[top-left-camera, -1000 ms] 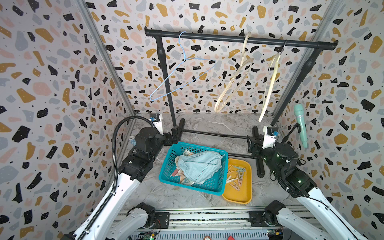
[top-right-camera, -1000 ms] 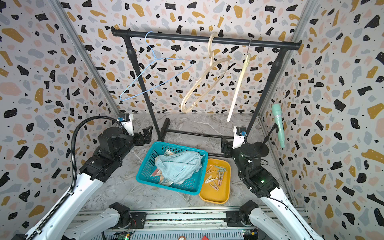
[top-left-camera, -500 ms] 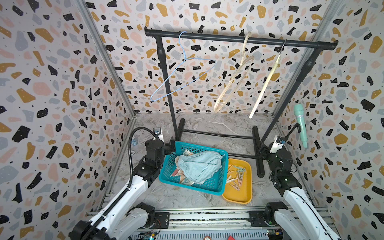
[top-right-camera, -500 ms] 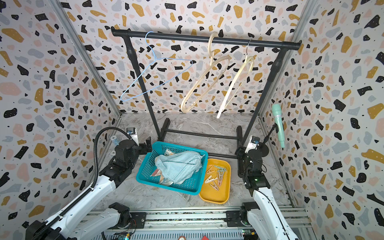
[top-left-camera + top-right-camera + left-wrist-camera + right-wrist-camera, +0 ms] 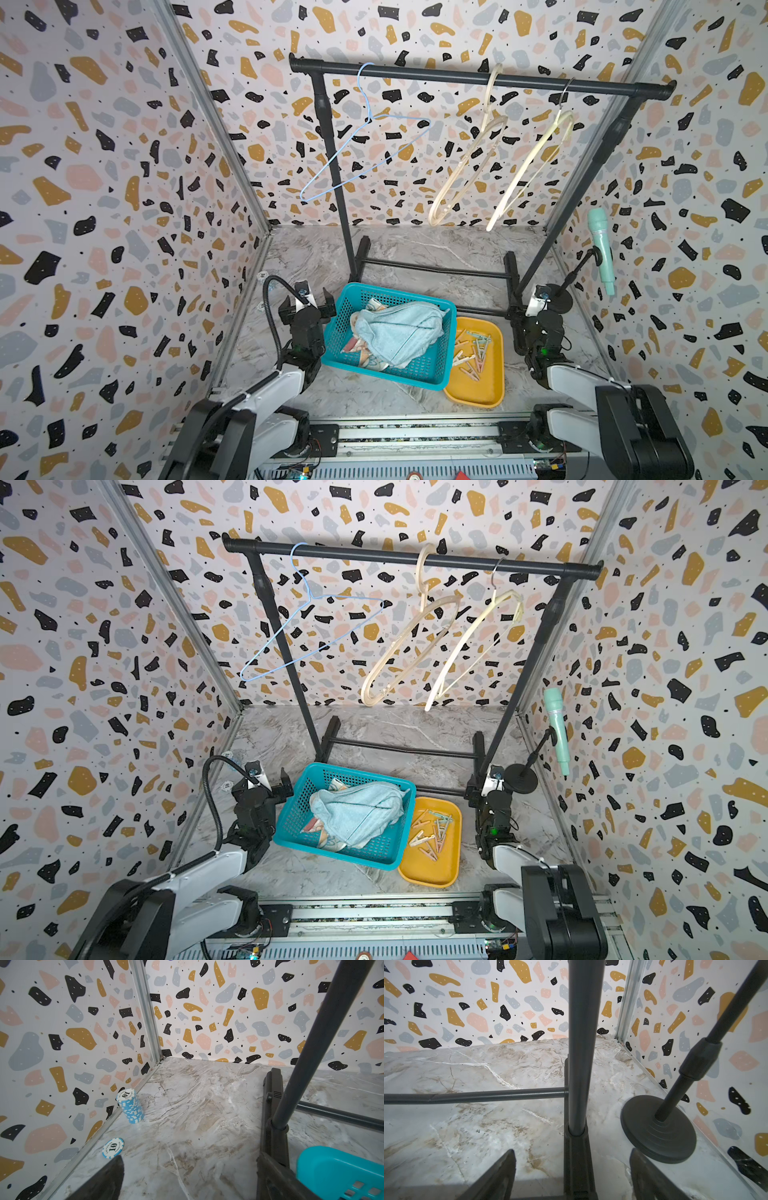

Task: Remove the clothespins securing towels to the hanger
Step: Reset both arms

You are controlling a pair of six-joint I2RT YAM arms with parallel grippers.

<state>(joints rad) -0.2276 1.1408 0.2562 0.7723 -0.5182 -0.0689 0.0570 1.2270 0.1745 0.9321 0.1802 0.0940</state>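
Enclosure: terrazzo-print walls, marble-look floor (image 5: 415, 253).

Top views:
- A black rack (image 5: 478, 78) stands at the far side, carrying a blue wire hanger (image 5: 399, 119) and two cream hangers (image 5: 494, 124), all bare.
- The towels (image 5: 399, 332) are heaped in a teal basket (image 5: 337, 328), near centre. They look soft and limp. The light-blue one lies uppermost and hides the rest except for slivers.
- The clothespins (image 5: 432, 831) are piled in a yellow tray (image 5: 428, 866) just right of the basket. Judged light, stiff and sprung, best pinched at the tail ends. They cross one another, so the count is uncertain.

Left wrist view: the left gripper (image 5: 187, 1184) has its jaws spread wide and empty. A stack of poker chips (image 5: 131, 1106) sits by the left wall.

Right wrist view: the right gripper (image 5: 574, 1180) has its jaws parted and grasps nothing. The rack's foot runs between them; contact cannot be told.
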